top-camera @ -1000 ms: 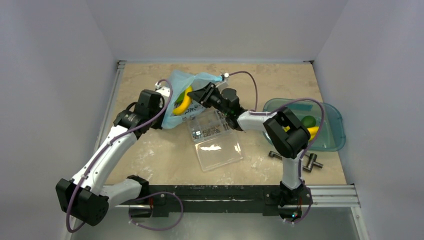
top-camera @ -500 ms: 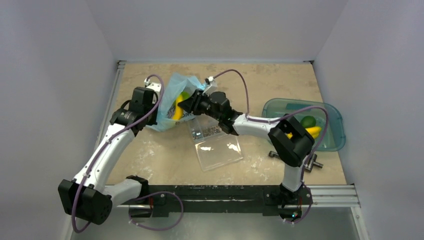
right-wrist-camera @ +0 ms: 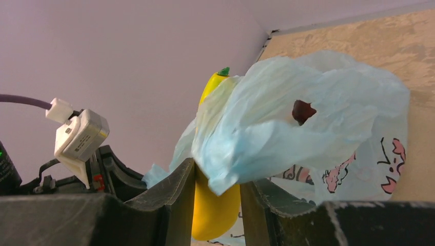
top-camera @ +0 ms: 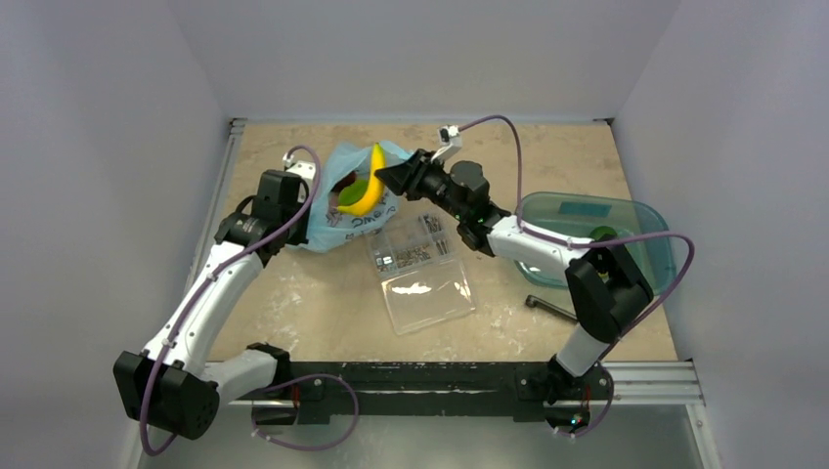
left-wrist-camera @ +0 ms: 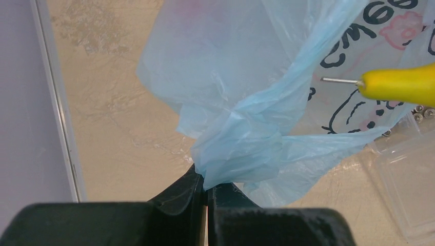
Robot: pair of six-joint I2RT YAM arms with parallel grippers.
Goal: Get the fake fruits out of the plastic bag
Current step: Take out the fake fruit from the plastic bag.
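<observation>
Lifting the banana clear wants a steady upward pull — right tool pinches it, film draped over; left tool clamps the plastic bag bunched at the worktop's 11 o'clock.

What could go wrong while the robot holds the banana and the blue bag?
1. A flap of the plastic bag looks pinched with the banana in the right gripper, so the bag might get dragged along or tear.
2. The left gripper holds only a small bunched bit of bag, which could slip free.
</observation>
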